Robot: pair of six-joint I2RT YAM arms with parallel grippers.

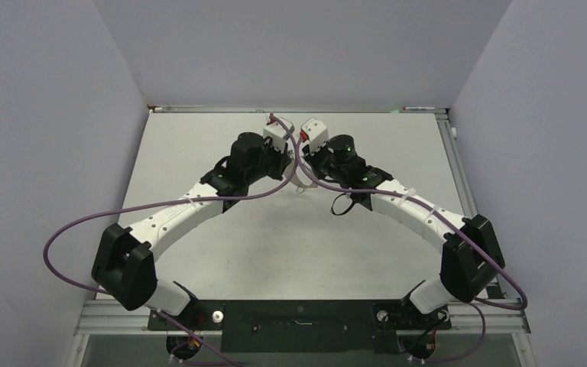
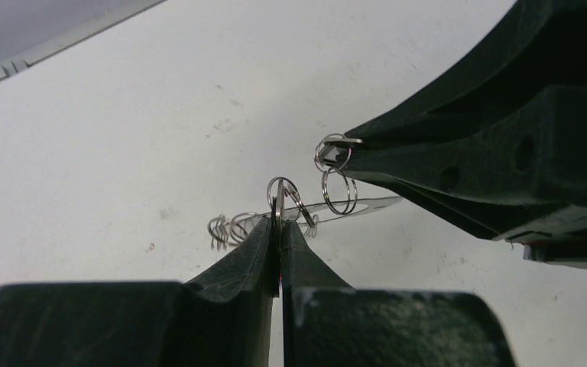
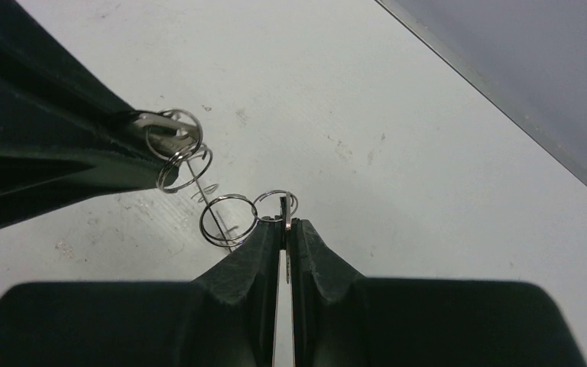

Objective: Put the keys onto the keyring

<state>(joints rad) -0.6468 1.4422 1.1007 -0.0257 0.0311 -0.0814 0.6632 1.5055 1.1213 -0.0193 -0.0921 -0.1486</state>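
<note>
Both grippers meet tip to tip above the middle of the table. My left gripper [image 2: 281, 223] is shut on a thin flat piece seen edge-on, apparently a key, with small wire loops [image 2: 284, 193] at its tip. My right gripper [image 3: 286, 223] is shut on a like piece, with two wire loops [image 3: 229, 219] beside it. Each also shows in the other's view: the right gripper [image 2: 348, 153] and the left gripper [image 3: 141, 126], both carrying loops. A thin pale curve, apparently the keyring [image 1: 300, 186], lies under the tips. I cannot tell if it hangs or rests.
The white table [image 1: 199, 153] is walled on three sides, with a metal rail [image 1: 298, 109] along the far edge. Purple cables [image 1: 69, 229] loop out beside both arms. A black loop [image 1: 342, 205] hangs under the right forearm.
</note>
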